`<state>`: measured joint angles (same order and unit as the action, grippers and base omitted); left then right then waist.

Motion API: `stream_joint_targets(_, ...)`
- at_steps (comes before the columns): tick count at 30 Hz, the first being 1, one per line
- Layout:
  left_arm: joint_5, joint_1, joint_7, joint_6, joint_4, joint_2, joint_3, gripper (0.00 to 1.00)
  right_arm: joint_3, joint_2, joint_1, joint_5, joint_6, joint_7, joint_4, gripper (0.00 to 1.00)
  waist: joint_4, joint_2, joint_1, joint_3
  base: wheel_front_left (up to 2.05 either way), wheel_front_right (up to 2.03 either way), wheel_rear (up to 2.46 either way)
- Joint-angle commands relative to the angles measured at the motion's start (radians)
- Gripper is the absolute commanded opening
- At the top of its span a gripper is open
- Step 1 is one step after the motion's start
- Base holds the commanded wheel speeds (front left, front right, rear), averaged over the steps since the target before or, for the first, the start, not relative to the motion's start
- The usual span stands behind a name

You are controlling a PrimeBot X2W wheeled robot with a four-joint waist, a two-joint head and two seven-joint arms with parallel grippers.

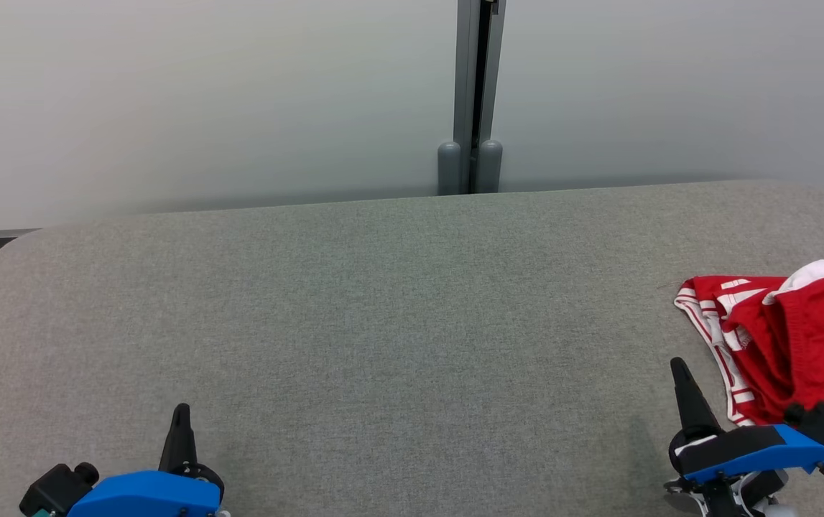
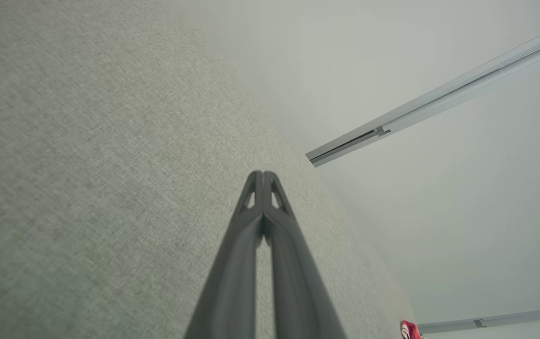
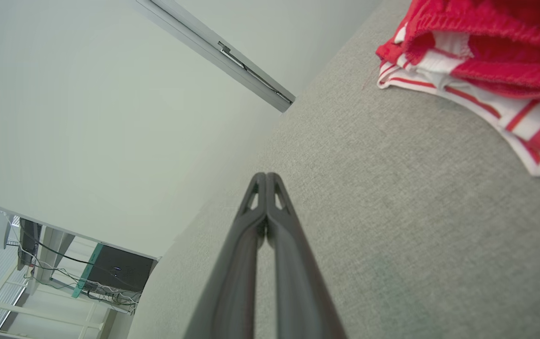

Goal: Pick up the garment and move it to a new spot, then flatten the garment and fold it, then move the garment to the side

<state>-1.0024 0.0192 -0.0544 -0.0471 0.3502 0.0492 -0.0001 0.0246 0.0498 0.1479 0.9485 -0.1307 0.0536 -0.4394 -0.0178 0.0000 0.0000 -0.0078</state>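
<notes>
My left tool [image 1: 180, 411] and right tool [image 1: 677, 365] sit pinched closed, empty. Red striped shorts [image 1: 799, 345] lie bunched just beside the right tool. Pick-up seems next to me: open, reach across.

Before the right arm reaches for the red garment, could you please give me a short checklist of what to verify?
1. Garment resting on the table, not held: ok.
2. Whole garment inside the head view: not ok, its right side runs past the picture's edge.
3. Right pincer open for a grasp: not ok, it is shut.
4. Left pincer free of any load: ok, shut on nothing.
5. Room mid-table for the new spot: ok.
</notes>
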Motion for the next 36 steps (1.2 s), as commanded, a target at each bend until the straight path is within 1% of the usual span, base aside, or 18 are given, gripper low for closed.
stream_joint_targets(1, -0.02, 0.025, 0.004, -0.007, -0.016, 0.001, 0.01, 0.0, 0.006, 0.001, -0.003, 0.025, 0.0, -0.005, 0.02, 0.0, 0.0, 0.0, 0.0, 0.0, 0.0, 0.0, 0.0)
stream_joint_targets(14, -0.164, 0.043, 0.044, -0.026, -0.039, 0.001, 0.036, 0.0, 0.027, 0.001, -0.012, 0.18, 0.0, -0.045, 0.064, 0.0, 0.004, 0.0, 0.0, 0.002, 0.0, 0.0, 0.0)
stream_joint_targets(36, -0.348, 0.066, 0.097, -0.052, -0.068, 0.001, 0.07, 0.0, 0.054, 0.001, -0.027, 0.38, 0.0, -0.098, 0.12, 0.0, 0.009, 0.0, 0.0, 0.005, 0.0, 0.0, 0.0)
